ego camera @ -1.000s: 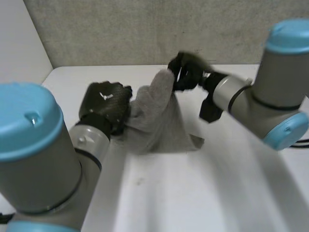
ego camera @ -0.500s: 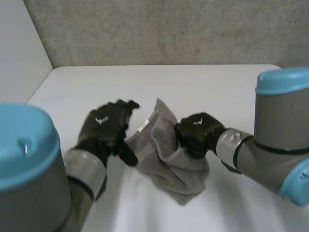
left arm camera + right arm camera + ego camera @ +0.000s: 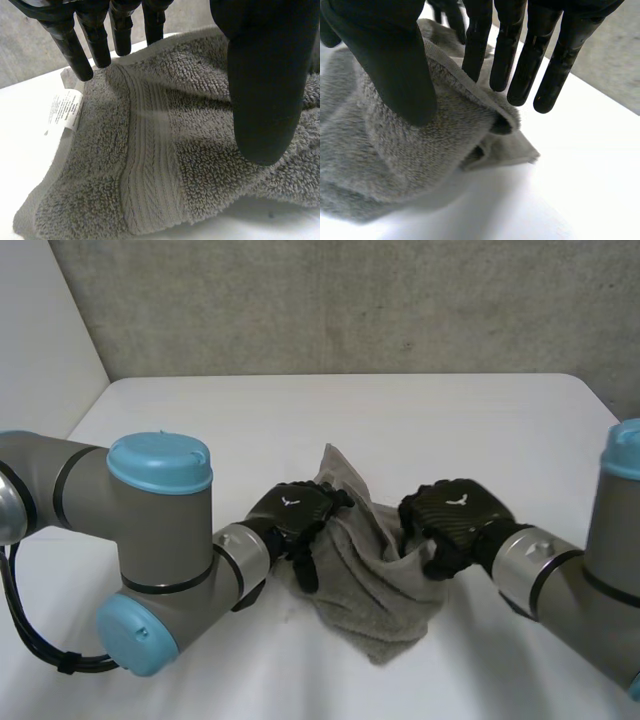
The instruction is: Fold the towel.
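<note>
Head view showed the grey towel (image 3: 372, 590) crumpled at lower centre of the white table (image 3: 250, 420). The left hand (image 3: 293, 517) rested on its frame-left edge, relaxed, straight fingers (image 3: 70, 50) touching the hem near the label (image 3: 65, 109). The right hand (image 3: 452, 518) pinched a raised fold at its frame-right edge between thumb and fingers (image 3: 505, 50).
</note>
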Robot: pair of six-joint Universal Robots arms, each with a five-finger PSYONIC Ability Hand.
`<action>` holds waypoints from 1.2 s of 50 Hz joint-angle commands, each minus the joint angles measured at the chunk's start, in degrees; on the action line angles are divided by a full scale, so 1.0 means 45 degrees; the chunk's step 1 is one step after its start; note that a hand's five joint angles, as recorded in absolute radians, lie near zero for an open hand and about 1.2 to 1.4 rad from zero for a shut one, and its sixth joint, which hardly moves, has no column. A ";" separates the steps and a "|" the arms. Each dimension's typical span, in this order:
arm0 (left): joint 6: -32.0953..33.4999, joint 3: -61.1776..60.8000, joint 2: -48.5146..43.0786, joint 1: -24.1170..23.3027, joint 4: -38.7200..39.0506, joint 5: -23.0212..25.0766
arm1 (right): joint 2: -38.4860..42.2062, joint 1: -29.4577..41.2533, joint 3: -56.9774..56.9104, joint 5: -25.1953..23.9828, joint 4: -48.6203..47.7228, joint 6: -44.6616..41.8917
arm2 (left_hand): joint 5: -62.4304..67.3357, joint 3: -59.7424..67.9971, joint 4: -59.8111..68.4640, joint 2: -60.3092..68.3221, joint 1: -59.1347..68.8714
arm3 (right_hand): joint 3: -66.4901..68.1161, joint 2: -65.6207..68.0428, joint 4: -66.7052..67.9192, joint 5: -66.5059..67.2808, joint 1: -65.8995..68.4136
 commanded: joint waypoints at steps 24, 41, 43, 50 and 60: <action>0.1824 0.0271 -0.0963 -0.0312 0.1148 -0.0219 | -0.0149 -0.1286 -0.0557 -0.0283 -0.0019 -0.0363 | 0.9565 0.9527 0.9557 0.9573 0.9461 | -0.6595 -0.6873 -0.6548 -0.6661 -0.5532; 0.2060 0.0056 -0.0417 -0.0019 0.1774 -0.1704 | 0.3366 -0.0975 -0.1963 -0.3448 0.0020 -0.1224 | 1.4856 1.4817 1.4848 1.4864 1.4752 | 0.0788 0.0509 0.0834 0.0721 0.1851; 0.2060 0.0018 -0.0397 -0.0078 0.1793 -0.1723 | 0.4164 -0.0819 -0.3032 -0.3449 -0.0077 -0.0680 | 1.4856 1.4817 1.4848 1.4864 1.4752 | 0.8928 0.8649 0.8975 0.8861 0.9991; 0.2429 0.0620 -0.0416 0.0000 0.2007 -0.1801 | 0.4500 -0.0779 -0.4869 -0.2126 -0.1225 -0.0754 | 1.4856 1.4817 1.4848 1.4864 1.4752 | 0.8961 0.8682 0.9008 0.8894 1.0024; 0.3701 0.5408 -0.0046 0.0801 0.5309 -0.3969 | 0.2336 0.0077 -0.6575 0.1410 -0.8285 -0.2455 | 1.4856 1.4817 1.4848 1.4864 1.4752 | 0.8961 0.8682 0.9008 0.8894 1.0024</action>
